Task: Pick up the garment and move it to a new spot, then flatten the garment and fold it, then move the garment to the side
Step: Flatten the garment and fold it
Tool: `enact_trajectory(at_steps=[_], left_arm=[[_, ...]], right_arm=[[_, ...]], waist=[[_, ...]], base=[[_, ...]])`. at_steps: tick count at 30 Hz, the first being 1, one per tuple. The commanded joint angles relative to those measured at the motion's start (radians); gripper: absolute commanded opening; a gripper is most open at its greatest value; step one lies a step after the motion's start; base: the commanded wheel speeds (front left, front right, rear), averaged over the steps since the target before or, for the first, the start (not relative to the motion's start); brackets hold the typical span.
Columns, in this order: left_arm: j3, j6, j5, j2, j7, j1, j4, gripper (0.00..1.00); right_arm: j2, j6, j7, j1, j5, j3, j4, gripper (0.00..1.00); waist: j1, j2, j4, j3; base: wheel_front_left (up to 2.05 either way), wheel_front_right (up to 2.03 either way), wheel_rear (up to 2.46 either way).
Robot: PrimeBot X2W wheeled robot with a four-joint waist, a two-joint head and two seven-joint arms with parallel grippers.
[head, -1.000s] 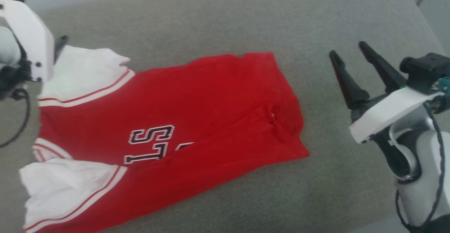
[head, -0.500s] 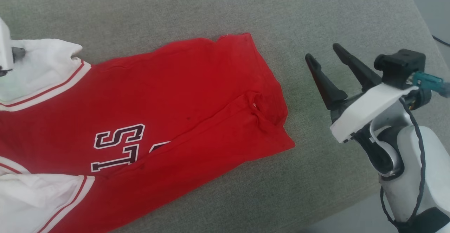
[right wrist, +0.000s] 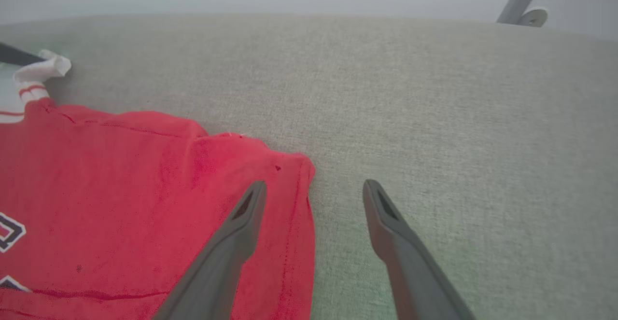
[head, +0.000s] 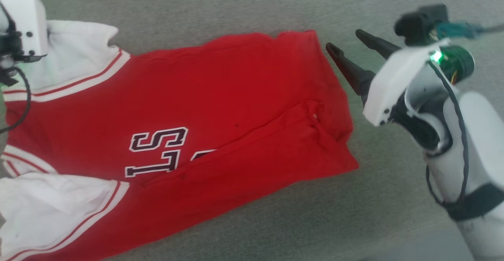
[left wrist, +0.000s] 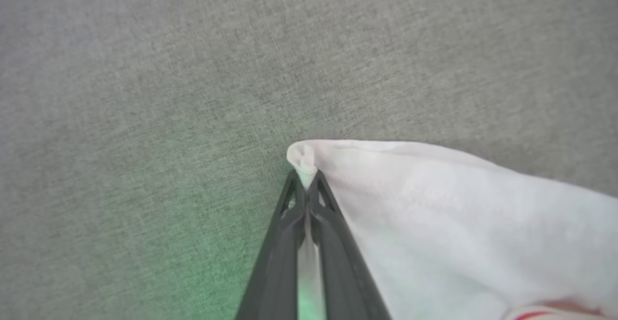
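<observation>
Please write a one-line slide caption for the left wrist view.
Left hand shut on the jersey at its white sleeve corner, above the grey surface.

You have soft, even daylight with only faint shadows. The head view is smeared by motion blur, and a green lamp (head: 435, 56) glares in it. The left wrist view is soft: the garment (left wrist: 458, 223) washes out white, and green tints the grey surface (left wrist: 193, 271).

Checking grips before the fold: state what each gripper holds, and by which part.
Left gripper pinches the garment by the corner of its white sleeve. Right gripper is open, holding nothing.
</observation>
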Motion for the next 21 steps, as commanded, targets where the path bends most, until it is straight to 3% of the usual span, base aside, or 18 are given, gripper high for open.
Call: enact_trajectory(at_steps=[1,6,16,17,18,21], left_arm=[[-0.014,0.0,0.011,-0.005,-0.003,0.02,0.023,0.0],[-0.016,-0.01,0.013,-0.049,-0.03,-0.02,0.052,0.0],[-0.026,-0.039,0.024,-0.108,-0.084,-0.069,0.105,0.0],[-0.027,-0.043,0.025,-0.114,-0.091,-0.073,0.109,0.0],[-0.026,-0.045,0.024,-0.118,-0.098,-0.076,0.114,0.0],[-0.027,-0.054,0.022,-0.128,-0.113,-0.086,0.127,0.0]], right_arm=[[-0.008,0.0,0.016,-0.023,-0.001,0.007,0.014,1.0],[-0.012,0.0,0.158,-0.151,0.038,0.065,0.142,1.0],[0.042,0.0,0.425,-0.313,0.117,0.224,0.43,1.0],[0.045,0.0,0.439,-0.321,0.125,0.24,0.444,0.44],[0.045,0.0,0.45,-0.332,0.131,0.251,0.455,0.0],[0.032,0.0,0.444,-0.358,0.146,0.269,0.472,0.0]], waist=[[0.0,-0.0001,0.016,0.009],[0.0,-0.0001,0.05,0.024],[0.0,-0.0001,0.088,0.04],[0.0,-0.0001,0.092,0.039],[0.0,-0.0001,0.096,0.038],[0.0,-0.0001,0.111,0.03]], base=[[0.0,0.0,0.0],[0.0,0.0,0.0],[0.0,0.0,0.0],[0.0,0.0,0.0],[0.0,0.0,0.0],[0.0,0.0,0.0]])
